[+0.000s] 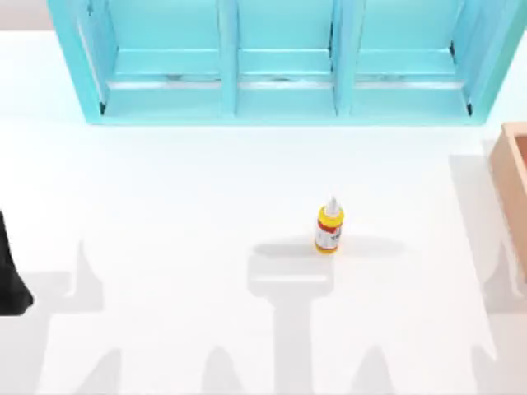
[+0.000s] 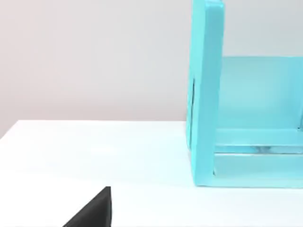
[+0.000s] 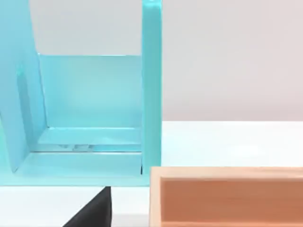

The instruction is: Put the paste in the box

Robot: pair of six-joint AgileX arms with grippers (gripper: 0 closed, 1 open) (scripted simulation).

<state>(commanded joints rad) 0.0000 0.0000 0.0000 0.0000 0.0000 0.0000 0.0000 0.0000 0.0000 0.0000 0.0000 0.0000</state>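
The paste (image 1: pixel 329 226) stands upright mid-table, well left of the box (image 1: pixel 512 177) at the right edge. Left arm (image 1: pixel 12 276) parked at the left edge; I cannot tell either gripper's finger state. The right gripper should descend over the bottle and clamp its body squarely.

White table (image 1: pixel 165 206) carries everything. Paste (image 1: pixel 329 225) stands upright near middle, nozzle up — well apart from other items. Light-blue shelf unit (image 1: pixel 280 62) sits along far edge, three open compartments facing forward. Tan box (image 1: pixel 512 177) rests at right edge, partly cut off — near shelf unit's right end, not touching. Grey shadows fall across near side.
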